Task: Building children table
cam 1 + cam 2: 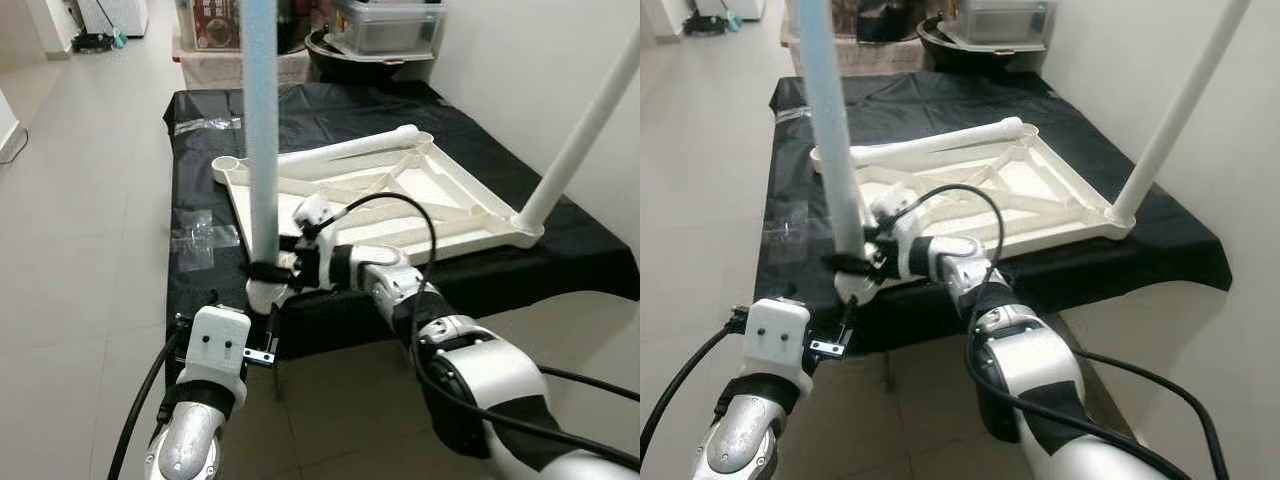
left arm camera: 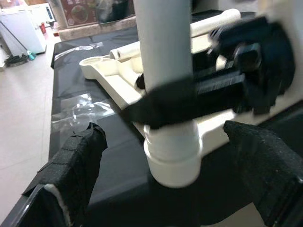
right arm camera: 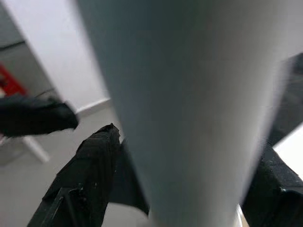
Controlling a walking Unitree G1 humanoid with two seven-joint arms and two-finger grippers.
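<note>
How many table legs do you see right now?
3: one upright at the near corner in the right end effector, one upright at the right corner, one lying on the tabletop.

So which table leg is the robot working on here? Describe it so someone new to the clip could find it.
On the black-covered platform lies an upside-down white tabletop. The leg stands upright in its near-left corner socket, with the right gripper clamped around its base and the left gripper open just before it. The other upright leg is at the right corner, ungripped, and a third lies flat.
</note>
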